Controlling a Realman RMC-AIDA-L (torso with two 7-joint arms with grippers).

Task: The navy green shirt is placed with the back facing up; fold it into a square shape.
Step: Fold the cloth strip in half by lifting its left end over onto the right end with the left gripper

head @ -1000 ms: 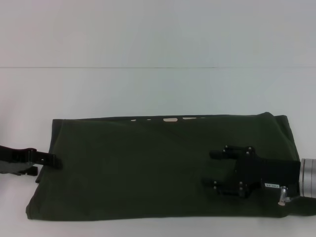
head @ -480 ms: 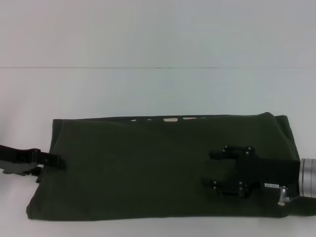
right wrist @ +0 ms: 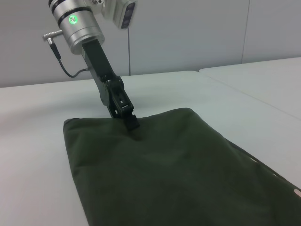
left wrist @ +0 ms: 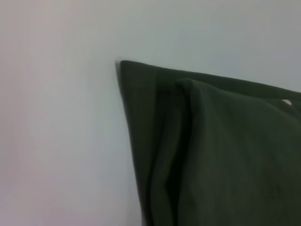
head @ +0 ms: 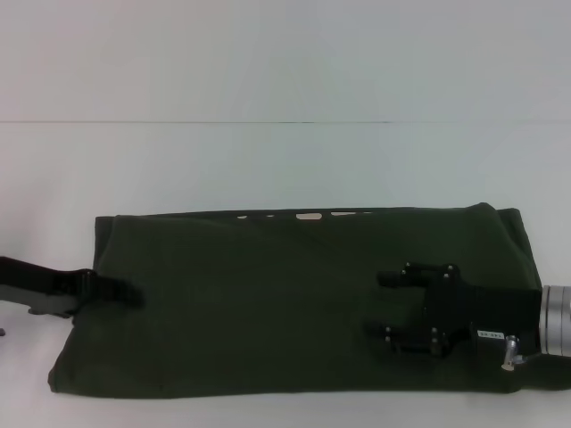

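The navy green shirt (head: 268,303) lies flat on the white table as a long folded rectangle; it also shows in the left wrist view (left wrist: 221,155) and the right wrist view (right wrist: 164,174). My left gripper (head: 134,292) reaches in from the left, and its tips lie over the shirt's left edge. The left gripper (right wrist: 132,124) has its fingers apart and in the right wrist view touches the fabric at that edge. I cannot tell whether cloth is between them. My right gripper (head: 385,305) is open and lies low over the shirt's right part, pointing left.
The white table (head: 268,160) stretches beyond the shirt's far edge. A row of pale patches shows at that far edge. A table seam (right wrist: 221,82) runs on one side in the right wrist view.
My left gripper has moved to the right, from just beside the shirt's left edge to over it. The right gripper and the shirt have not visibly moved.
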